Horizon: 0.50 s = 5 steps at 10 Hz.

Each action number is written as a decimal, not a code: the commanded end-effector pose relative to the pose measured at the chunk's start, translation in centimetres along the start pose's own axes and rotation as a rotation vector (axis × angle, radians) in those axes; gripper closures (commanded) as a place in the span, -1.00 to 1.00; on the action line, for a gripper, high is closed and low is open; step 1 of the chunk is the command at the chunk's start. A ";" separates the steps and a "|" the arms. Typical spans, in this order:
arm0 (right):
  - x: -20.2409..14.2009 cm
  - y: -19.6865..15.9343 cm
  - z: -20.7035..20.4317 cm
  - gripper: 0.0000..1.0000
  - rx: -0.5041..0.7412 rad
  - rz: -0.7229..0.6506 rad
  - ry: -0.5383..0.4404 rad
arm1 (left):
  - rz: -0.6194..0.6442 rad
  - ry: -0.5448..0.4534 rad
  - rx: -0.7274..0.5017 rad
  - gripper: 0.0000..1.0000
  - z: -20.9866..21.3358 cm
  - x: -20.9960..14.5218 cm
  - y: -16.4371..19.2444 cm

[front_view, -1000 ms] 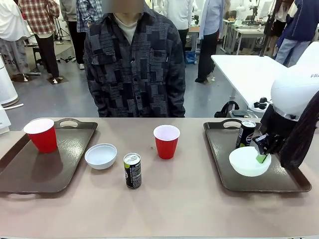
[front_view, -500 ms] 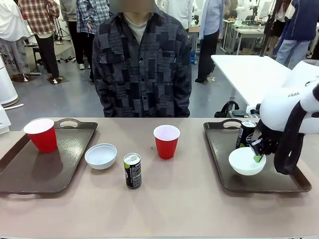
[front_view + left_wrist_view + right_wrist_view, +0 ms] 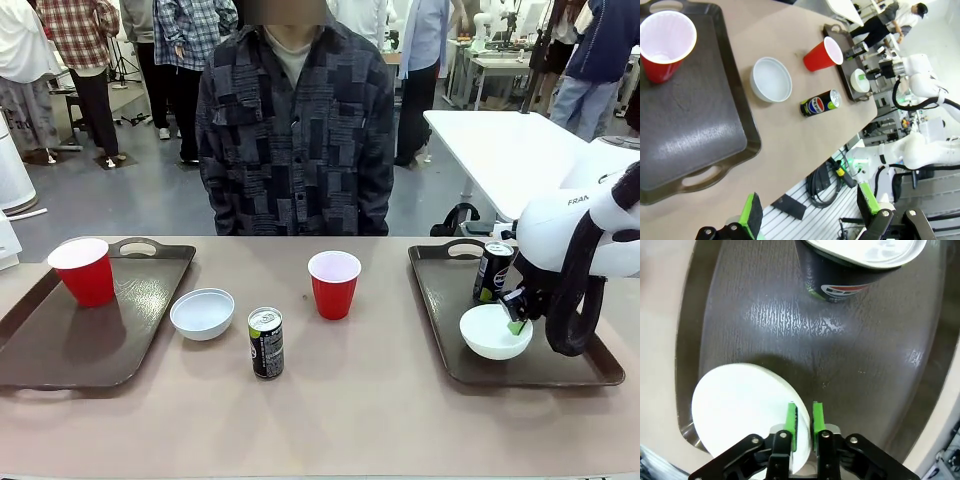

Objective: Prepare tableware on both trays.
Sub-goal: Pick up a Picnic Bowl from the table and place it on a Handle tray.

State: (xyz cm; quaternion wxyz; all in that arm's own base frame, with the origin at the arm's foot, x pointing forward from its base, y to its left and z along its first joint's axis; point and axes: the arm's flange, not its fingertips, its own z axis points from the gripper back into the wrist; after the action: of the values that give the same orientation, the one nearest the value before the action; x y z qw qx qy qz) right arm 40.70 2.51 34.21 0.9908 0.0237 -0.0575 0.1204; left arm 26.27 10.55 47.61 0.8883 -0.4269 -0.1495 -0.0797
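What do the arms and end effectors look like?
Right arm: white rounded shell, grey lettering, black cable looped alongside. Right end effector: black body, two slim fingers with green pads. Left end effector: same black build, green pads.

You're in a robotics lab or open test hall. What shows it: a white robot arm (image 3: 570, 225) working at your table (image 3: 380, 400), black cables (image 3: 821, 186) looped below the table's edge, bare white work tables (image 3: 500, 140) behind, a plain grey floor (image 3: 110, 205), and several people (image 3: 85, 50) standing around in the background.
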 end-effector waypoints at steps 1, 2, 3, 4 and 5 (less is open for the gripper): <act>-1.3 0.0 1.2 -0.58 -0.006 0.013 0.015 | -0.006 -0.006 -0.015 -1.00 0.1 -0.1 0.0; -1.6 0.3 2.8 -0.74 0.003 0.016 0.031 | -0.006 -0.006 -0.015 -1.00 0.1 -0.1 0.0; -1.7 0.4 4.3 -0.98 0.004 0.011 0.038 | -0.006 -0.006 -0.015 -1.00 0.1 -0.1 0.0; -1.9 0.7 6.4 -1.00 0.006 0.005 0.065 | -0.006 -0.006 -0.015 -1.00 0.1 -0.1 0.0; -1.9 0.9 7.5 -1.00 -0.002 0.005 0.089 | -0.006 -0.006 -0.015 -1.00 0.1 -0.1 0.0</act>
State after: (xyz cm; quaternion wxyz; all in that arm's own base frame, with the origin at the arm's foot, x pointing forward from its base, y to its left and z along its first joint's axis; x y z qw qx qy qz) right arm 37.95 2.64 39.94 0.9910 0.0327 -0.0288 0.1267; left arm 26.27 10.55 47.61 0.8883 -0.4269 -0.1495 -0.0797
